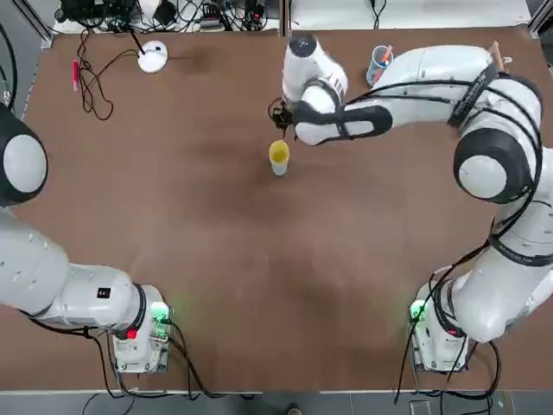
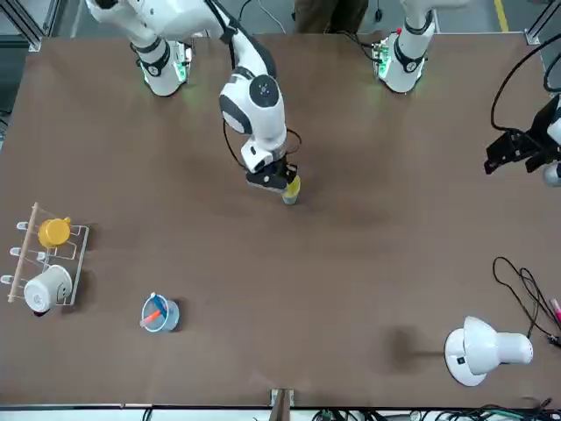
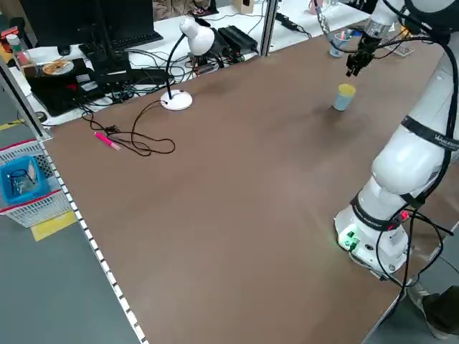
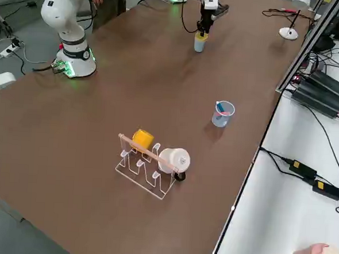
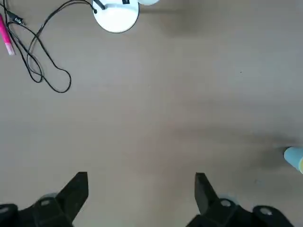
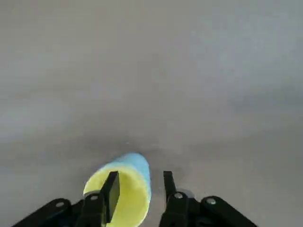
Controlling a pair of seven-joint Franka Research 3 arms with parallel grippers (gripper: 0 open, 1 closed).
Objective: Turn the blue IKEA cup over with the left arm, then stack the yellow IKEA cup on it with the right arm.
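The yellow cup (image 6: 128, 191) is just beneath the right gripper (image 6: 140, 175), whose fingers stand apart, one overlapping the yellow mouth in the right wrist view; contact is unclear. It sits nested in the blue cup (image 1: 279, 169), near the middle of the worktop's width. Its mouth points up, its long axis roughly upright. The left gripper (image 5: 142, 175), fingers apart too, hangs over the left part of the brown worktop (image 1: 190, 216). A white lamp (image 2: 482, 351) stands on the far left; a wire rack (image 4: 146, 171) on the right carries an orange-yellow mug (image 4: 142, 139) and a white mug (image 4: 175, 160). A person (image 2: 329, 16) stands behind the robot's side.
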